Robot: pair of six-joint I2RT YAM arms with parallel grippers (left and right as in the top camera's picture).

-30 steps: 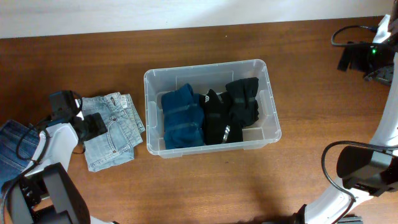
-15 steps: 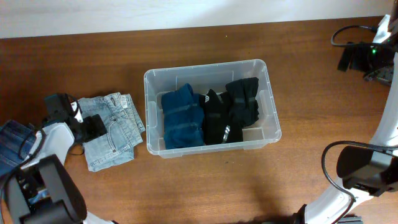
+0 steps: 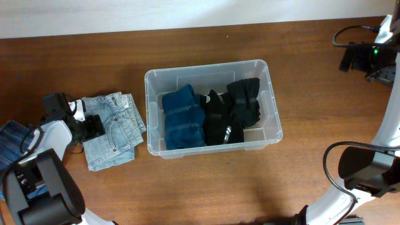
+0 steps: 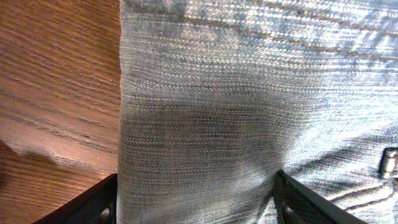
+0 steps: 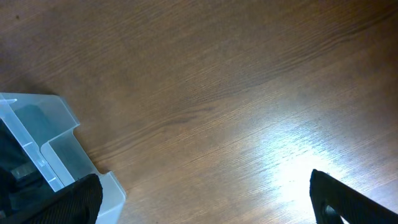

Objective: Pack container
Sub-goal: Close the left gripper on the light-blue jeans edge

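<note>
Gripping too shallowly is noted as the chief risk. The left gripper (image 4: pixel 196 186) is set low over the folded light jeans (image 3: pixel 115 131), its fingers (image 4: pixel 102 202) spread wide and nothing clasped. Denim fills the whole span between them, and whether the tips are touching the cloth cannot be told. If the fingers are closed from this stance, only the top layer may be pinched. The fold is then likely to be shaken open on the lift, and a trailing leg dragged across the table (image 3: pixel 206 187). A loose leg could also be caught on the rim of the container (image 3: pixel 151 112) and left hanging outside.

Container: placed well apart from the left fingers, beyond the far side of the jeans, at mid-table. One corner is seen just beside the right fingers (image 5: pixel 62 202) in the right wrist view.

Contents: one blue garment (image 3: pixel 183 119) and black garments (image 3: pixel 234 112), by which most of the floor is taken up. Little free space is judged to be left, so the jeans may be piled above the rim unless pressed down.

Right gripper (image 5: pixel 205 186): held wide open above bare wood, nothing grasped.

Other items: a darker denim pile (image 3: pixel 9 144), lying behind the left fingers at the table edge, partly hidden by the arm. Nothing is seen standing between the jeans and the container.
</note>
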